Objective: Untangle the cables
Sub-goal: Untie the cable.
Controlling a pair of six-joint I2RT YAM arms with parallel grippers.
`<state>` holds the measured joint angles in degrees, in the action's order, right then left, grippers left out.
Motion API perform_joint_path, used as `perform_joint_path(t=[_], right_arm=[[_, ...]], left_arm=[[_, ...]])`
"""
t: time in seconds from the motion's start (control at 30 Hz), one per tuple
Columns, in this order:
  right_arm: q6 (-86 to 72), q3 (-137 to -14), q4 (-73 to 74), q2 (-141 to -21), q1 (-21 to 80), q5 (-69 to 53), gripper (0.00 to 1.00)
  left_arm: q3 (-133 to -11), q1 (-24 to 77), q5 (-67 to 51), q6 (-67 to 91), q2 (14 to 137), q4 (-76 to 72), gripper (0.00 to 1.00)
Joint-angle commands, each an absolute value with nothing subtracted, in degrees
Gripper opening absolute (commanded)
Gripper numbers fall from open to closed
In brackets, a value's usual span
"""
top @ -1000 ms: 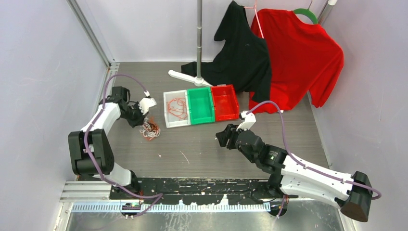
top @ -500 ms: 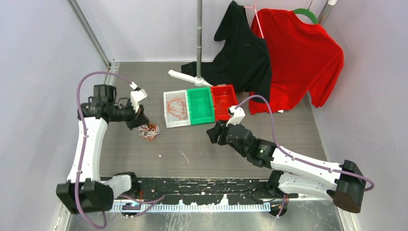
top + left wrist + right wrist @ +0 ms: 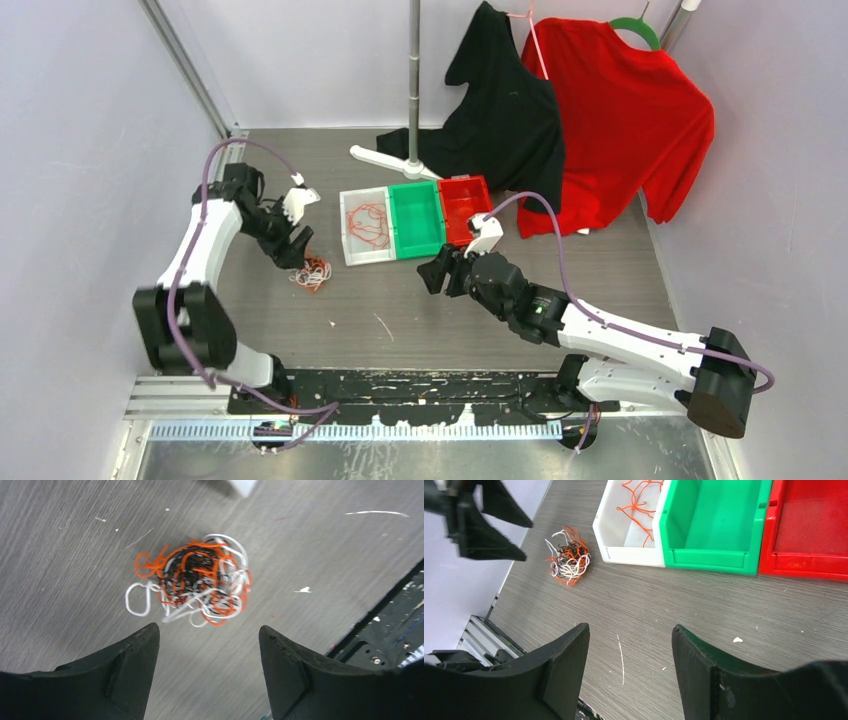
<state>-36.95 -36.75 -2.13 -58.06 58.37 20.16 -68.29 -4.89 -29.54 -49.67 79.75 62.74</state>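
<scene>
Evidently, little was finished: orange strands (image 3: 636,500) (a few only) lay in the white bin (image 3: 624,555), while the cables (image 3: 192,582) sat knotted in one ball on the table (image 3: 75,540) beside it. Above them the left gripper (image 3: 209,632) hovered, spread wide, holding nothing. The right gripper (image 3: 629,630) likewise gaped, empty.

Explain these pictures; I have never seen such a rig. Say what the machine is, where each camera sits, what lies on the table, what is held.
Two robot arms are bolted to a table. One picture looks down from above; the others come from a camera on each wrist, so the dark wedges are that arm's own fingers. The left gripper hovers open above a tangled ball of orange, white and black cables. The right gripper is open too; nothing is held. A white bin holds orange cable; a green bin and a red bin stand beside it.
</scene>
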Motion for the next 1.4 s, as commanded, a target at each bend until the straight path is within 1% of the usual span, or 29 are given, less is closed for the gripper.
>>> perform_joint_path(t=[0.0, 0.13, 0.37, 0.63, 0.67, 0.73, 0.87, 0.93, 0.97, 1.2, 1.3, 1.37], right_arm=[[-36.5, -37.4, -4.6, -55.8, 58.3, 20.8, 0.66], [-36.5, -37.1, -4.3, -55.4, 58.3, 21.0, 0.65], [-37.0, -37.0, -4.8, -56.4, 58.3, 20.2, 0.62], [-37.2, -37.1, -4.5, -56.1, 58.3, 20.3, 0.57], [-37.2, -37.1, -4.4, -56.0, 58.3, 20.3, 0.56], [-37.2, -37.3, -4.2, -55.8, 58.3, 20.4, 0.54], [-37.3, -37.3, -4.0, -55.5, 58.3, 20.2, 0.50], [-37.4, -37.3, -4.1, -55.3, 58.3, 20.1, 0.49], [-37.4, -37.3, -4.2, -55.4, 58.3, 20.1, 0.48], [-37.4, -37.4, -6.1, -56.5, 58.3, 20.4, 0.49], [-36.6, -37.8, -6.9, -57.5, 58.3, 22.2, 0.55], [-35.9, -38.8, -7.3, -58.6, 58.3, 22.6, 0.58]], left_arm=[[-73.9, -4.9, -24.3, -53.3, 88.8, 62.2, 0.70], [-74.6, -5.2, -25.6, -54.7, 92.2, 59.8, 0.65], [-72.6, -5.2, -25.6, -58.2, 94.2, 53.9, 0.62], [-71.0, -5.2, -26.5, -64.5, 96.2, 58.8, 0.49], [-70.6, -5.2, -26.3, -64.9, 95.9, 58.8, 0.45], [-70.8, -5.2, -26.2, -65.0, 95.5, 60.4, 0.32], [-72.9, -5.1, -28.0, -63.3, 94.0, 66.6, 0.14], [-72.8, -5.0, -30.8, -62.0, 91.3, 69.1, 0.03], [-72.3, -4.7, -32.0, -60.9, 89.6, 69.8, 0.00], [-69.4, 2.4, -36.8, -44.0, 74.8, 68.1, 0.00], [-69.1, 8.6, -37.0, -37.8, 69.3, 67.7, 0.00], [-68.8, 12.1, -37.1, -34.1, 66.9, 67.2, 0.00]])
